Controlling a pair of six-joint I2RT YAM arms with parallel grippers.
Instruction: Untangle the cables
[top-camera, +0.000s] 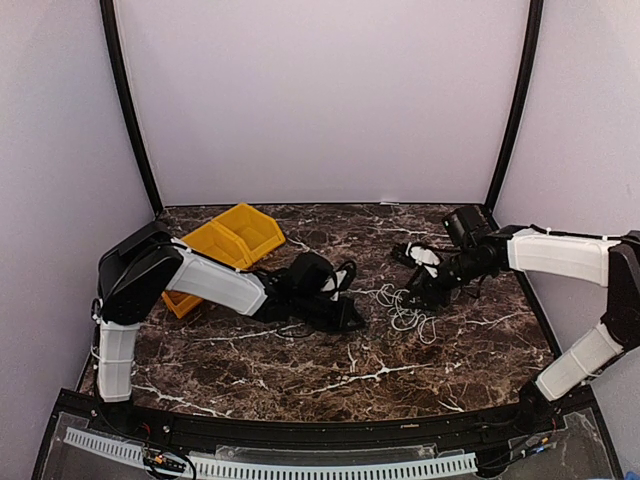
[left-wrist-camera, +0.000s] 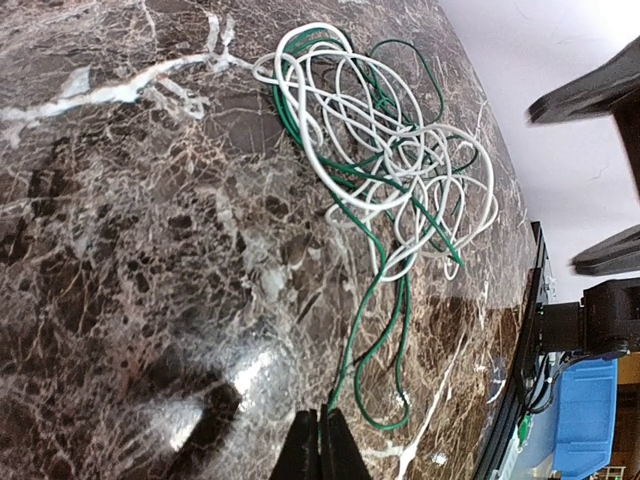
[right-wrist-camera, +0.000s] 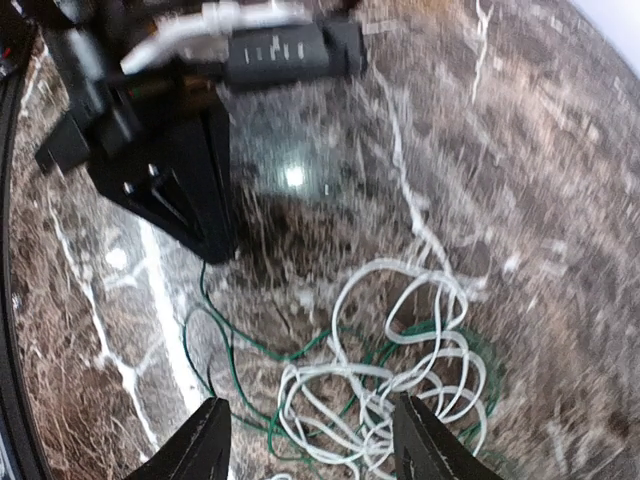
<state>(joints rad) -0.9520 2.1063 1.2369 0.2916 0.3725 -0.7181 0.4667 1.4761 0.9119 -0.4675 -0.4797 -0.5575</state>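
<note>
Left wrist view: left pincer (left-wrist-camera: 320, 422) pinched shut on green cable (left-wrist-camera: 400, 310) end; white cable (left-wrist-camera: 305, 140) snarled with it mid-counter (left-wrist-camera: 120, 300). Right pincer (right-wrist-camera: 308, 402) wide above snarl. Separation step under way; next move likely needs grip on white cable, then pulling apart.

Glossy marble-look table (left-wrist-camera: 120, 300); smooth, plastic-sheathed cables (left-wrist-camera: 385, 160).

no readable text, label, brand, number or sign shows in any view.

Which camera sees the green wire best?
The left wrist view: the green wire runs sharp from the white wire tangle to the left gripper. The right wrist view shows blurry bits; from the top it is too thin to see.
</note>
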